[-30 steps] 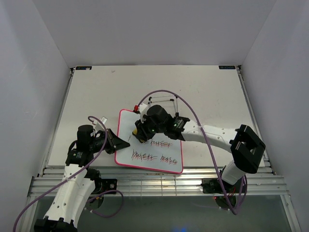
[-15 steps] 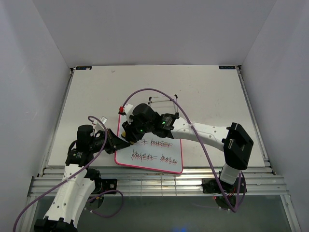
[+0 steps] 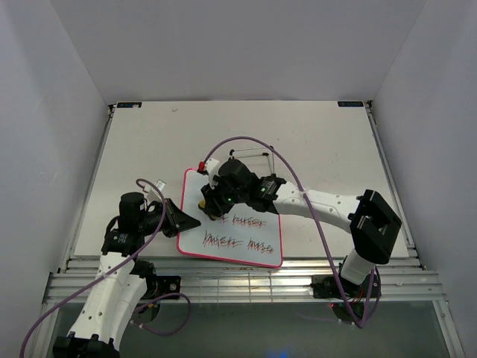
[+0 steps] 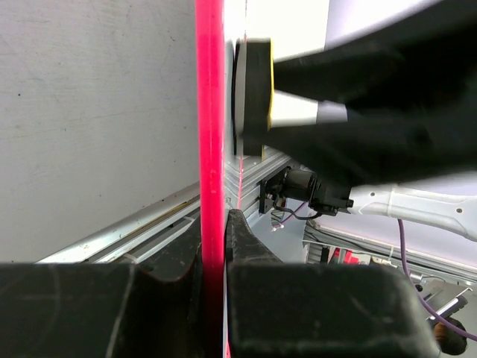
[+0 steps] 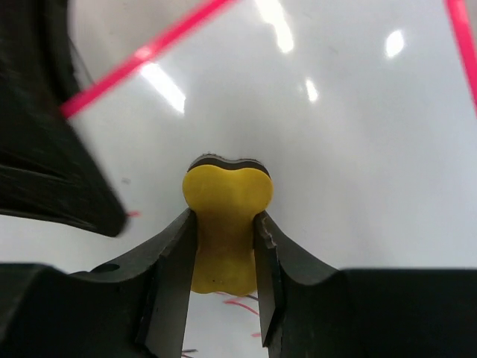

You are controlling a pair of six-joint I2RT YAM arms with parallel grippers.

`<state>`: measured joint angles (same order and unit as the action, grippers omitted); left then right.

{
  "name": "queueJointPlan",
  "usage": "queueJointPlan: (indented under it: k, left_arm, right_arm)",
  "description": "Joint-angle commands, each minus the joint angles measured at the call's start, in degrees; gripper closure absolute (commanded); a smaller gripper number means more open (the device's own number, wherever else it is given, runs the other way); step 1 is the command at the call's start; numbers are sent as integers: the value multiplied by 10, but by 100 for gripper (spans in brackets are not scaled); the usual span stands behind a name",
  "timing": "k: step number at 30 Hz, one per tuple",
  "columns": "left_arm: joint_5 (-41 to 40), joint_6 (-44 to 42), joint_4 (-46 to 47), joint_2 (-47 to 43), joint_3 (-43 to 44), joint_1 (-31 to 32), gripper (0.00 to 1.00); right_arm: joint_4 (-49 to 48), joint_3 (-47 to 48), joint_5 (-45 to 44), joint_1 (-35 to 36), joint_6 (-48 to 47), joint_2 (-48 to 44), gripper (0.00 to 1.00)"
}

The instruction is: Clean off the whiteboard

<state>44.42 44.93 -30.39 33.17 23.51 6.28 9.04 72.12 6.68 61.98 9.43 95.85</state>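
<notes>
Wipe | right gripper [image 5: 223, 224], clenched on eraser [image 5: 226, 201], swept left; I've brought it back over the whiteboard [image 3: 195, 185] top; scribbles [image 3: 237, 242] below remain | left gripper [image 4: 214, 253] grasping its frame

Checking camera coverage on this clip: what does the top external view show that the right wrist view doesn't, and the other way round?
Only the top external view shows the whole outline of the flat white whiteboard with a thin pink-red frame and the full rows of red scribbles across its lower part. Only the right wrist view shows, up close, the right gripper pinching the small yellow eraser at its narrow waist, one finger on each side. Both views show the board's white surface, stretches of its frame, and the eraser over the board's upper part.
</notes>
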Motion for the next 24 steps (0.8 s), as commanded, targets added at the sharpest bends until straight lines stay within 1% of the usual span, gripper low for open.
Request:
queueJointPlan:
  k: [1,4,6,8,10,13,14,15,18,21,22,24]
  left_arm:
    - [-2,-40,27,-9,18,4,100]
    - [-2,-39,27,-11,16,4,100]
    - [-2,-39,27,-11,15,4,100]
    - [-2,-39,27,-11,15,4,100]
    - [-6,-37,26,-11,16,4,100]
    - [-9,-37,25,-11,17,4,100]
    - [-10,-36,25,-12,17,4,100]
    - [-10,-35,24,-11,17,4,100]
    - [-13,-34,24,-12,17,4,100]
    - [-18,-35,19,-12,19,4,100]
    - [-20,-34,18,-13,19,4,100]
    - [-28,-33,13,-14,21,4,100]
  right_arm:
    - [39,-73,-57,-44,13,0,89]
    - [39,-86,-79,-52,22,-15,89]
    - [47,-69,-79,-46,23,-20,89]
    - [45,-41,-67,-28,24,-19,89]
    - [37,-24,-25,-13,31,-16,89]
    - [8,-17,-13,10,73,-17,89]
    - [-5,-23,-11,15,90,-24,89]
    - [-36,-39,-11,20,131,-29,90]
    - [-78,-79,-29,35,214,-49,91]
    - [-83,-101,-62,38,252,-53,91]
    - [-76,-115,-91,38,255,-56,91]
    - [-65,-130,-110,34,262,-65,91]
